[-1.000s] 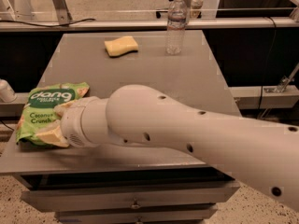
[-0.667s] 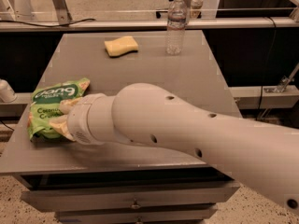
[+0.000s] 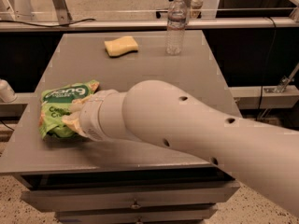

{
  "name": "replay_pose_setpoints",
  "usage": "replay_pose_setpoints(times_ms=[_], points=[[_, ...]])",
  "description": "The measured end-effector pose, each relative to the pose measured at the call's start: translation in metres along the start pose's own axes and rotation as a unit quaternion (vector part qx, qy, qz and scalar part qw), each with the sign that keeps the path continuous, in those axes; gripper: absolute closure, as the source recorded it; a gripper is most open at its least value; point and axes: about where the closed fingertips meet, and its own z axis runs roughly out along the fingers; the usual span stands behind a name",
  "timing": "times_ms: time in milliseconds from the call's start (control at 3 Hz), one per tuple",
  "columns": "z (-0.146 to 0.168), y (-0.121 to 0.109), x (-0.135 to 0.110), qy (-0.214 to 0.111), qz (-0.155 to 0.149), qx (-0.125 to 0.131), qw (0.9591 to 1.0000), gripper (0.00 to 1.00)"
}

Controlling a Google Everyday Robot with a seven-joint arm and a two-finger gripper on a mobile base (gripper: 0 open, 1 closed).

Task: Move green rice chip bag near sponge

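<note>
The green rice chip bag [image 3: 58, 107] is at the table's front left, crumpled, with its white logo facing up. My gripper [image 3: 74, 120] sits on the bag's right side. Its cream fingers [image 3: 70, 122] are closed on the bag, and the wide white arm [image 3: 187, 129] hides the rest of it. The pale yellow sponge [image 3: 121, 46] lies at the back of the table, left of centre and far from the bag.
A clear plastic water bottle [image 3: 176, 24] stands upright at the back, right of the sponge. The grey table [image 3: 140, 69] has drawers below its front edge. A white object [image 3: 5, 91] sits off the table's left edge. Metal rails run behind the table.
The bag and my gripper have moved together a little to the right and toward the back. The sponge and the bottle have not moved.
</note>
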Motion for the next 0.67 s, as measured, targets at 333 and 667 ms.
replay_pose_setpoints(times_ms=[333, 667], points=[[-0.024, -0.026, 0.012, 0.026, -0.015, 0.029, 0.9991, 1.00], [-0.057, -0.066, 0.025, 0.052, -0.023, 0.072, 0.9958, 1.00]])
